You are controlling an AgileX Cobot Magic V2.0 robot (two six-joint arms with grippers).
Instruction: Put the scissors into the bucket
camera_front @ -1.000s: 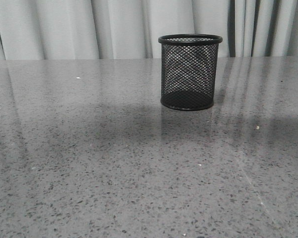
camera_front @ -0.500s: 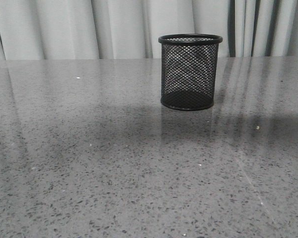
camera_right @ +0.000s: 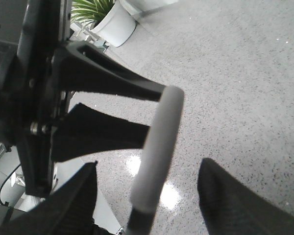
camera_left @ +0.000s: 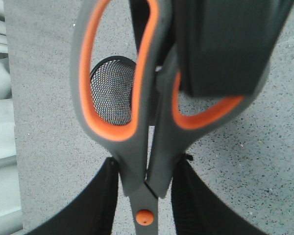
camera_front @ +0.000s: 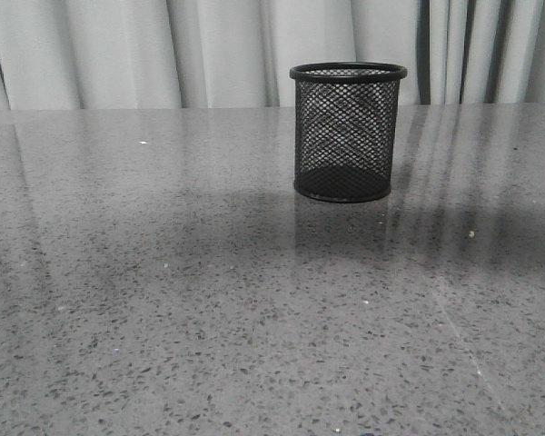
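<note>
The left gripper (camera_left: pixel 146 196) is clamped on the scissors (camera_left: pixel 137 112), its fingers (camera_left: pixel 95 205) pressing either side just below the grey, orange-lined handles. The right gripper (camera_right: pixel 147 200) stands spread with the scissors between its fingers. The bucket (camera_front: pixel 347 132) stands upright on the grey table (camera_front: pixel 163 300), right of centre toward the far edge, seemingly empty.

Low front view faces the bucket (camera_front: pixel 348 132); left wrist view shares it from above.
</note>
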